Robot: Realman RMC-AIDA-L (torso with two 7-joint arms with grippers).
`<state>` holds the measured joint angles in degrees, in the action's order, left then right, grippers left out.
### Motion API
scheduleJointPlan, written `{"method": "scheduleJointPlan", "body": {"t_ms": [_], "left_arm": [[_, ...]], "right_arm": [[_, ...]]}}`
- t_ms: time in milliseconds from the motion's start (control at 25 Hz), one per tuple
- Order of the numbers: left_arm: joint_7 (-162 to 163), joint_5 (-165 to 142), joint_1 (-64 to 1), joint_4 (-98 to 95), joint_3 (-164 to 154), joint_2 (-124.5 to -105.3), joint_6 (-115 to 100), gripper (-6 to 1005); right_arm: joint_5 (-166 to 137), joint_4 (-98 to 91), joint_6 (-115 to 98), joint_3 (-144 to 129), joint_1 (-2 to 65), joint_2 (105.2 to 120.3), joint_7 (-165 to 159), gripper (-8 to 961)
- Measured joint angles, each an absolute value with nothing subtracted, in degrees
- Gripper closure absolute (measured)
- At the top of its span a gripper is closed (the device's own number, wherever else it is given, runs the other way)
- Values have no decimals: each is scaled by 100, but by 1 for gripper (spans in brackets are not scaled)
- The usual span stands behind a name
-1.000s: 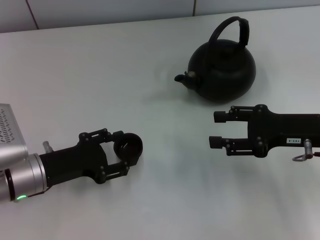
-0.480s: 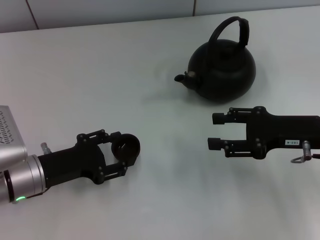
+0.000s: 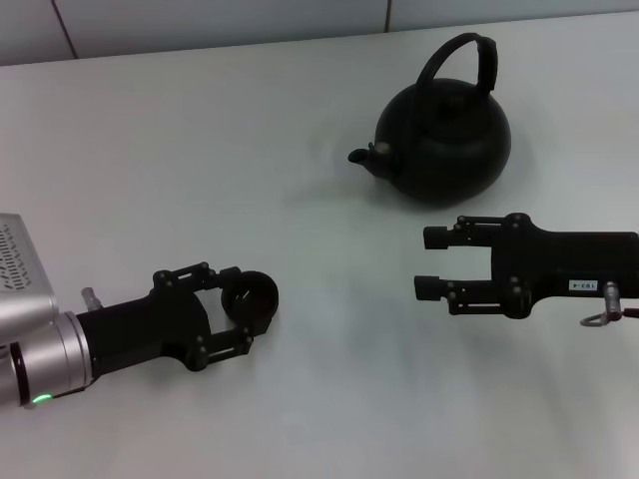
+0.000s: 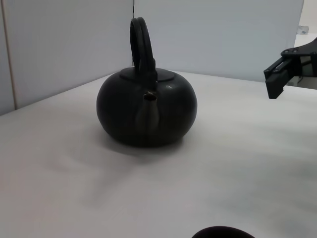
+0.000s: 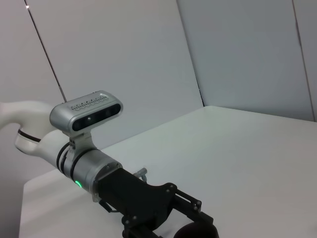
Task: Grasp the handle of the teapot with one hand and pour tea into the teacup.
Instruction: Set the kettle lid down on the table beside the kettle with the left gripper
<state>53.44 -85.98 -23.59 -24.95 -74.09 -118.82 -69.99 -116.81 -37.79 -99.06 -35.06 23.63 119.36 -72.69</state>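
Head view: teacup [image 3: 254, 296] between left gripper's [image 3: 243, 308] fingers

Across the white table [image 5: 237, 144], the left gripper [image 5: 190, 220] reaches in low, its black fingers [image 5: 185, 204] closed around the little black teacup [image 5: 198, 231]. A silver camera [image 5: 86, 111] sits on the wrist behind, a green light [image 5: 78, 184] glowing beneath. Pale wall panels [image 5: 124, 54] rise behind.

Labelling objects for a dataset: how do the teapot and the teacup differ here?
The teapot is far bigger than the teacup. The teapot has an arched handle and a stubby spout; the teacup has neither. The teapot stands free on the table, while the teacup sits between the left gripper fingers. Both are round and matte black.
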Motion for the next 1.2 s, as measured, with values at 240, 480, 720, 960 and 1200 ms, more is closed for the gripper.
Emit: {"method": "scheduleJointPlan", "body": {"t_ms": [240, 480, 720, 960, 1200], "left_arm": [[5300, -8583, -2349, -2513, -7533, -11888, -6993, 227], [5326, -8574, -2347, -2521, -7500, -11891, -6997, 217], [5307, -8526, -2334, -2545, -7458, -11886, -7036, 202], [5242, -8386, -2178, -2805, -7451, -11879, -7046, 202], [5045, -8003, -1965, -3035, -7361, -11830, -7433, 202]], "right_arm": [[-11678, -3779, -9906, -3503, 2387, 11935, -7268, 246], [-11674, -3779, -9905, -3507, 2394, 11939, -7269, 246], [-11671, -3779, -9906, -3507, 2380, 11942, -7276, 246], [-11671, -3779, -9913, -3476, 2354, 11944, -7276, 245], [-11671, -3779, -9909, -3480, 2358, 11944, -7273, 246]]}}
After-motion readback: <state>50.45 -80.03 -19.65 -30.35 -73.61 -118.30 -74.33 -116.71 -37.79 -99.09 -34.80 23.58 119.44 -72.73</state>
